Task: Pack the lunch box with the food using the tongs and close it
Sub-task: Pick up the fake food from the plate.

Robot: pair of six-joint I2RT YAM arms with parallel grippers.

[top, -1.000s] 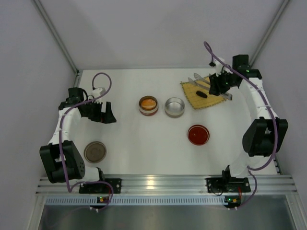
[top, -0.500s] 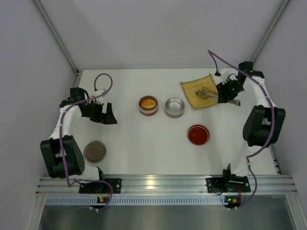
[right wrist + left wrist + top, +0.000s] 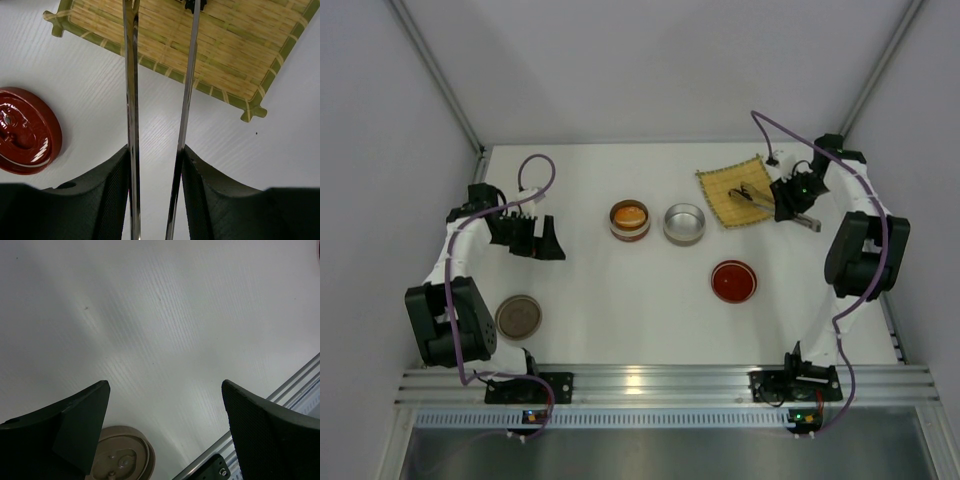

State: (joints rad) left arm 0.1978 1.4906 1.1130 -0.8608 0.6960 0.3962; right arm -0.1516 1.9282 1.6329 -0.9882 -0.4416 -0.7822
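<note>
Right tool [image 3: 155, 161] lowered at mat [image 3: 225, 50], part-open, clamped on tongs [image 3: 131, 100]

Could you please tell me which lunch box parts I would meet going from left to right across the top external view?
In order: tan lid → tier holding the orange bun → empty silver tier → red lid.

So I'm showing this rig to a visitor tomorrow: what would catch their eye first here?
Probably the right gripper, clamped on the slim tongs, whose tips reach over the yellow mat at the far right. Next, the orange bun sitting in a round container at mid-table, beside an empty silver tin, and the glossy red lid nearer the arms.
</note>
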